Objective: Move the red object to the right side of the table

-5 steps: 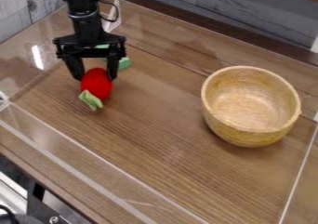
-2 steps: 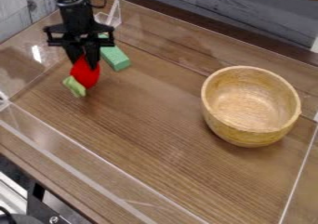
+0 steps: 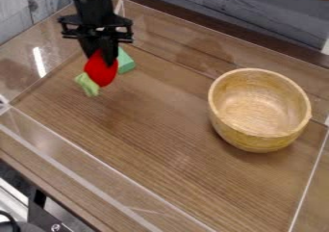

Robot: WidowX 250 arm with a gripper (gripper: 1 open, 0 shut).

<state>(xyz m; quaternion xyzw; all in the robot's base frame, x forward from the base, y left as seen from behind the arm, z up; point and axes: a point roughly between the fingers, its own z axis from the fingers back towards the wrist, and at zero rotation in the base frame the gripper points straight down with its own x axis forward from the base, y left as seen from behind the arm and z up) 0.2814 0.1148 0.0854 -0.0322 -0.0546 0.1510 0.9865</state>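
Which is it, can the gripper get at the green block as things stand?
Probably not yet: the gripper is closed on the red object, which hangs in front of the green block.

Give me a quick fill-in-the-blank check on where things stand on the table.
The red object is held by the ____. The leafy stub on the red object is light ____ in color. The round wooden ____ sits on the right side of the table.
Missing words: jaws; green; bowl.
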